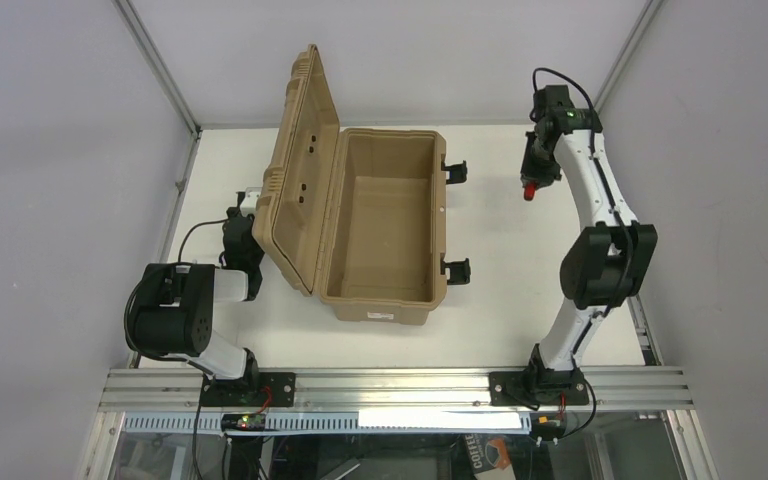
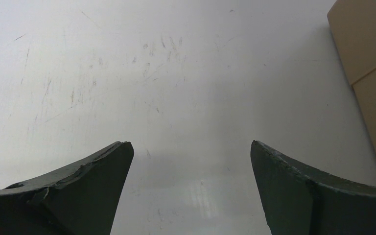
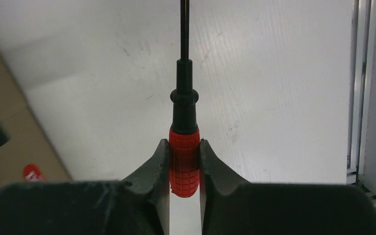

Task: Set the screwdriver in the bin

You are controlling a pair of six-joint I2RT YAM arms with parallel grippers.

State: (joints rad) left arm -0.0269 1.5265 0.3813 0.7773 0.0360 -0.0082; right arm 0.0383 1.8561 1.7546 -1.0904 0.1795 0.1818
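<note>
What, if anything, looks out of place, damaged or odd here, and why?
Nothing is spilled or askew. The bin stands open, and the right tool grips the screwdriver squarely. The table shows scuffs and scratches, and the left gripper's fingers look worn along their edges.

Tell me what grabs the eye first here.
The big tan bin stands open in the middle of the table, its lid raised on the left. To its right, the right gripper clamps the screwdriver by its red handle.

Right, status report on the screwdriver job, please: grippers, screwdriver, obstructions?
Right gripper shut on screwdriver, right of the bin. Left gripper open, empty. Lid up, nothing in between.
</note>
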